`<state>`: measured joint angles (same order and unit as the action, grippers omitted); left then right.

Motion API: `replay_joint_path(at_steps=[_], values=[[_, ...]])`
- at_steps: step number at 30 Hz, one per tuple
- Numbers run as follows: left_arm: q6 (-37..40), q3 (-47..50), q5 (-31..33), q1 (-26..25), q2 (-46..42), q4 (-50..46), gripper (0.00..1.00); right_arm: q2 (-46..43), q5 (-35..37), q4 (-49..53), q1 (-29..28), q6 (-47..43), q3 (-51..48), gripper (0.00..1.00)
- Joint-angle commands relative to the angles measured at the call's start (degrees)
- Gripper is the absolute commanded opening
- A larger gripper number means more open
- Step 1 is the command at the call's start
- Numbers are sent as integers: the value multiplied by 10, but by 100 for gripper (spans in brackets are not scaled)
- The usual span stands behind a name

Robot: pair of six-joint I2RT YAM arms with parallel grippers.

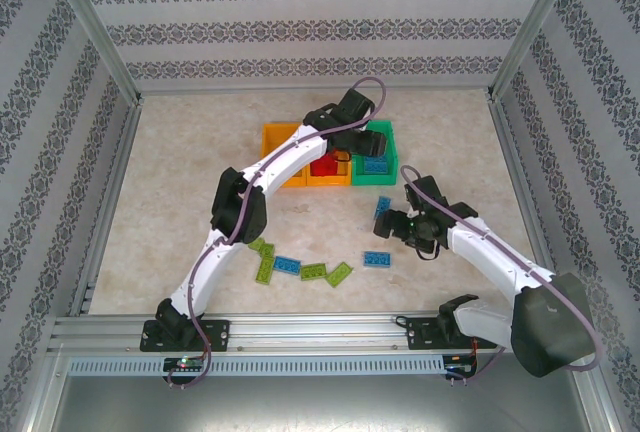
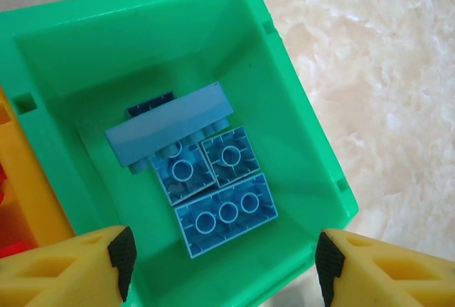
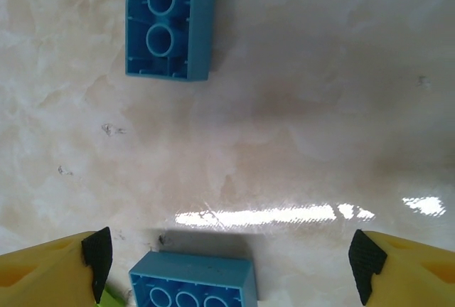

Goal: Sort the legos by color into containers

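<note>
risk, crowding: both arms are working near the green bin [image 2: 142, 44]. If I send the right one in w/ a brick while the left hangs over it, they'll prob bump.
risk, bin shove: the left arm reaches across the orange bins [image 1: 272, 147] to get to the green bin. If I pull back too low I'd clip a rim and drag the whole row.
risk, bad pick: right gripper [image 3: 229, 261] is over bare table [image 3: 298, 129] btwn two blue bricks, one ahead [image 3: 169, 19] and one close by a finger [image 3: 192, 278]. Going straight down grabs nothing, or a finger lands on the near one & flips it.
risk, pile: a pale brick [image 2: 170, 124] lies slanted across the blue bricks [image 2: 226, 214] inside the green bin. More drops on it could bounce out imo.
left arm: stretched long, elbow bent, wrist pointing down over the green bin.
left gripper [image 2: 224, 257]: jaws apart, nothing btwn them.
right arm: folded low, wrist down, just off the green bin's near-right corner.
right gripper state: wide open, empty.
loose bricks [image 1: 313, 272]: green + blue ones scattered on the arm-base side of the green bin. Red bricks [image 1: 322, 164] are in the orange bin right beside the green bin.
</note>
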<state>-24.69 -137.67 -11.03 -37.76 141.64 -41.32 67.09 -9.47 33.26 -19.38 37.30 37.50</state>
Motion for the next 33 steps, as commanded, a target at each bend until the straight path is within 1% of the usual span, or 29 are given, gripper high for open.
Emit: replay_joint_path(at_steps=[1,3,7,12,15,18,22,24,27,30,33], values=[[-9,34,11,5,-73,-17,72,38,31,-14,-2,-28,52,88],[-13,69,13,6,-101,-12,73,85,35,-8,-1,-42,88,88],[-28,175,19,9,-172,19,75,177,30,-18,-3,-38,151,85],[-37,324,47,13,-271,61,77,266,55,-9,-4,-52,207,76],[-46,398,60,19,-323,79,78,315,54,3,-5,-66,230,66],[-48,456,72,22,-369,89,79,345,51,7,-7,-72,233,51],[-41,512,93,22,-420,84,79,350,55,6,-8,-83,235,33],[-43,534,95,22,-440,73,79,335,58,11,-8,-85,240,27],[-58,580,93,22,-480,63,79,294,60,15,-9,-85,251,27],[-84,638,97,22,-525,55,79,263,75,28,-7,-95,284,28],[-112,696,105,23,-565,44,79,272,77,36,7,-112,328,29]])
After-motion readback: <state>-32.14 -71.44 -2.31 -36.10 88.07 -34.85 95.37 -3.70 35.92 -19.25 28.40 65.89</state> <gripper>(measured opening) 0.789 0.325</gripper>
